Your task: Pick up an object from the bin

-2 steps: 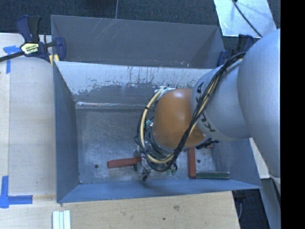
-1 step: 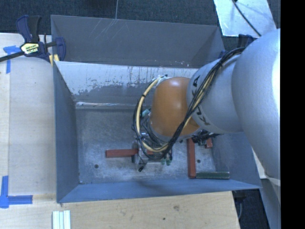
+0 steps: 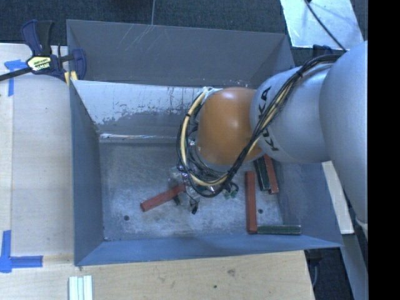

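- Mostly hidden beneath its orange cover (image 3: 225, 127), the gripper (image 3: 189, 199) sits low in the bin (image 3: 86, 167); whether it is spread or closed cannot be told
- One red-brown stick (image 3: 159, 200) lies on the floor, its right end at the gripper
- Rightward: one long reddish slat (image 3: 250, 205), one dark green bar (image 3: 279, 230), two short pieces (image 3: 270, 175) half under the arm (image 3: 312, 117)

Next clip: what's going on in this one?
The arm has reached into the bin from the right, and its gripper is low over the floor, at the right end of a red-brown stick lying near the middle. The wrist cables hide whether it has hold of the stick. A longer red bar and a dark green bar lie apart to the right.
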Robot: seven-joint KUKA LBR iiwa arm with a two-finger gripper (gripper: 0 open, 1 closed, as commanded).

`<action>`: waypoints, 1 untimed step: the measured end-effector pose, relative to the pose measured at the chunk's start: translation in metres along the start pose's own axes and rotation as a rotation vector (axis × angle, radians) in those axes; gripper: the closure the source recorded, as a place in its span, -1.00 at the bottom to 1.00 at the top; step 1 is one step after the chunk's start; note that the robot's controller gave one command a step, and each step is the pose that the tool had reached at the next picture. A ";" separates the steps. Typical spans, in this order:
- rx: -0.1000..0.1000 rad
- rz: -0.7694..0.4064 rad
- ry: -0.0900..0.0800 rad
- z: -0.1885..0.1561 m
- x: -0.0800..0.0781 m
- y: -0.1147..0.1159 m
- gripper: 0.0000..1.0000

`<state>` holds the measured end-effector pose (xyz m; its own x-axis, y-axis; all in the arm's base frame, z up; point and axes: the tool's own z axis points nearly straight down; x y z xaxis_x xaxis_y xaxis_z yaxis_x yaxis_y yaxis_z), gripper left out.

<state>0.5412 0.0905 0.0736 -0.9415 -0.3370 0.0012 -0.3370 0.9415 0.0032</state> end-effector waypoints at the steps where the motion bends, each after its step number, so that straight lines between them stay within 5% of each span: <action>1: 0.010 -0.158 -0.009 -0.026 -0.017 -0.104 1.00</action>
<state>0.5921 -0.0018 0.0987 -0.8767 -0.4810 -0.0071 -0.4810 0.8767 -0.0070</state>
